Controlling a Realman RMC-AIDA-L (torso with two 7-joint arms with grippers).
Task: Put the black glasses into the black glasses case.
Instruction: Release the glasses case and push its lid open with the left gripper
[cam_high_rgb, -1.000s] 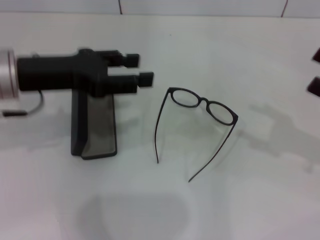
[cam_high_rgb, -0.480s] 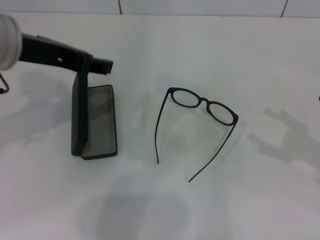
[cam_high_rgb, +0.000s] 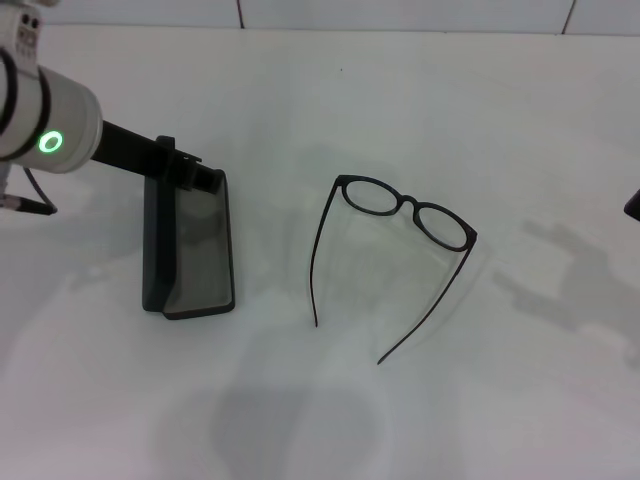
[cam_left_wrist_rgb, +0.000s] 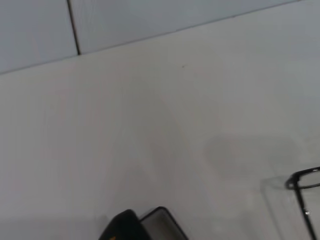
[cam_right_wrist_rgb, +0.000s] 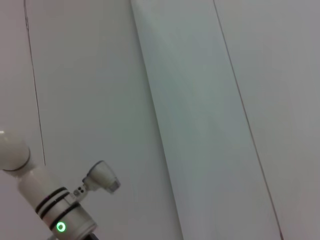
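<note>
The black glasses (cam_high_rgb: 405, 212) lie unfolded on the white table, lenses away from me and temple arms pointing toward me. One rim shows at the edge of the left wrist view (cam_left_wrist_rgb: 301, 181). The black glasses case (cam_high_rgb: 195, 250) lies open to their left, with its lid standing upright on the left side and the grey lining showing. A corner of it shows in the left wrist view (cam_left_wrist_rgb: 131, 226). My left gripper (cam_high_rgb: 203, 177) hangs over the far end of the case and holds nothing. My right gripper (cam_high_rgb: 633, 205) is only a dark sliver at the right edge.
The white table (cam_high_rgb: 420, 100) ends at a tiled wall (cam_left_wrist_rgb: 150, 20) behind. The left arm's white wrist with a green light (cam_high_rgb: 50, 140) is at the far left, and it also shows in the right wrist view (cam_right_wrist_rgb: 55, 212).
My left arm has pulled back to the left and tilted, so less of the gripper reaches over the case. The right gripper is still almost out of view. The glasses and case have not moved.
</note>
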